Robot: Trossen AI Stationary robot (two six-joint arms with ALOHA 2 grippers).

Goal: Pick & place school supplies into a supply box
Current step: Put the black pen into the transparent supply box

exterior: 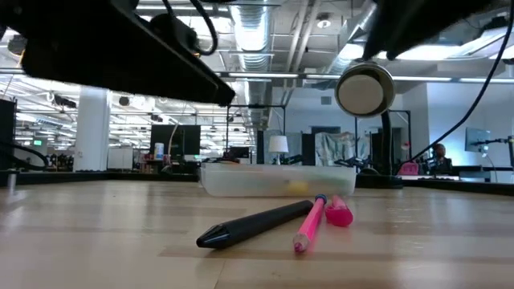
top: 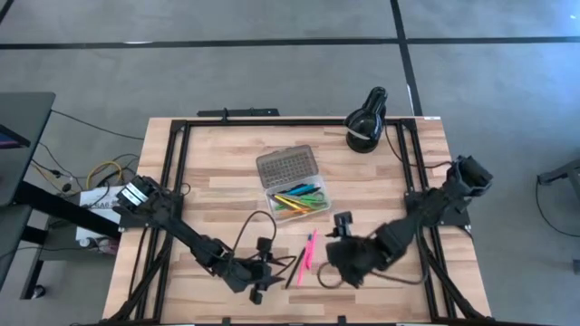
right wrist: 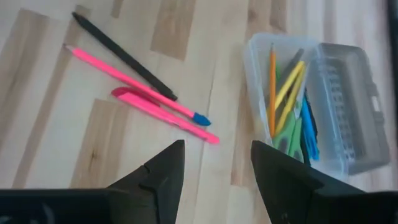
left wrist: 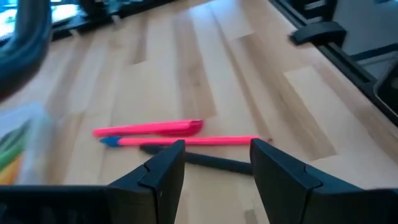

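Observation:
The clear supply box (top: 297, 193) stands mid-table with its grey dotted lid (top: 285, 166) laid open; green, yellow, orange and blue pens (right wrist: 289, 106) lie inside. Near the front edge three supplies lie flat on the wood: a black pen (left wrist: 214, 163), a pink pencil with a blue end (left wrist: 186, 141) and a pink pen (left wrist: 152, 129). My left gripper (left wrist: 217, 162) stands open just left of them, the black pen showing between its fingers, untouched. My right gripper (right wrist: 217, 155) hangs open above the table just right of the three, holding nothing.
A black round lamp (top: 365, 122) stands at the table's far right corner and shows behind the box in the low view (exterior: 365, 90). Black frame rails (top: 172, 172) run along the left and right table sides. Bare wood (top: 217, 190) lies left of the box.

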